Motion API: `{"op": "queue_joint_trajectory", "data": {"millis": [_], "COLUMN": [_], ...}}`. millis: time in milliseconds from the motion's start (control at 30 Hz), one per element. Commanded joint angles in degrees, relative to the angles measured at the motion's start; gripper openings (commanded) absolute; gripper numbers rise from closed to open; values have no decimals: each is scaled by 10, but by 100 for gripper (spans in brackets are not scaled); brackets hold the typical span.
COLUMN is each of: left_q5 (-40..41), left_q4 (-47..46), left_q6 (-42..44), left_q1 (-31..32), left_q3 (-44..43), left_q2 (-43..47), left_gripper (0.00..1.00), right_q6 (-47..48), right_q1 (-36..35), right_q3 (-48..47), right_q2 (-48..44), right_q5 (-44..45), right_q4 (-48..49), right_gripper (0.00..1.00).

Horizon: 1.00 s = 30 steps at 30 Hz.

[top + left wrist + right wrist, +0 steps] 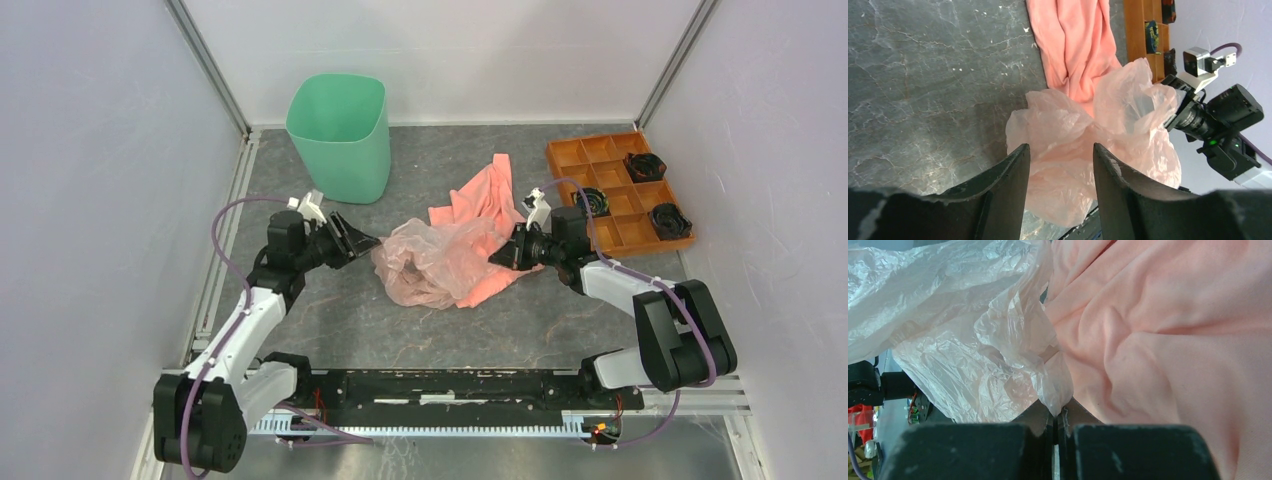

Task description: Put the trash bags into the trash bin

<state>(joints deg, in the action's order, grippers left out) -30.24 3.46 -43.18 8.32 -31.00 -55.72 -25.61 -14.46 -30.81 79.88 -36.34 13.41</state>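
One trash bag (pixel 425 262), crumpled at centre, touching cloth (pixel 487 195). Right gripper (pixel 503 255): fingers together, apparently pinching bag film. Left gripper (pixel 358 241): jaws apart beside its opposite edge. Advice: close left on film only, avoid cloth, lift toward trash bin (pixel 340 130).

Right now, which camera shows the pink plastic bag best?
Top external: the whole trash bag shows, overlapping the cloth. Left wrist shows it larger, but fingers hide its lower part. Right wrist shows a large crinkled stretch pinched in the right gripper.
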Motion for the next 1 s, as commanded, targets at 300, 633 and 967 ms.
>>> {"op": "queue_joint_trajectory", "data": {"millis": [300, 633, 967], "left_q5": [-50, 42, 132], "left_q4": [-40, 24, 118], "left_q6": [55, 73, 47], "left_q1": [-2, -1, 10], "left_q3": [-23, -33, -96], "left_q2": [-85, -59, -6], "left_gripper": [67, 3, 2], "right_q6": [-2, 1, -52], "right_q1": [1, 2, 1], "right_q3": [-11, -13, -28], "right_q2": [-4, -12, -45], "right_q5": [-25, -8, 55], "right_q4": [38, 23, 1], "right_gripper": [0, 0, 1]}}
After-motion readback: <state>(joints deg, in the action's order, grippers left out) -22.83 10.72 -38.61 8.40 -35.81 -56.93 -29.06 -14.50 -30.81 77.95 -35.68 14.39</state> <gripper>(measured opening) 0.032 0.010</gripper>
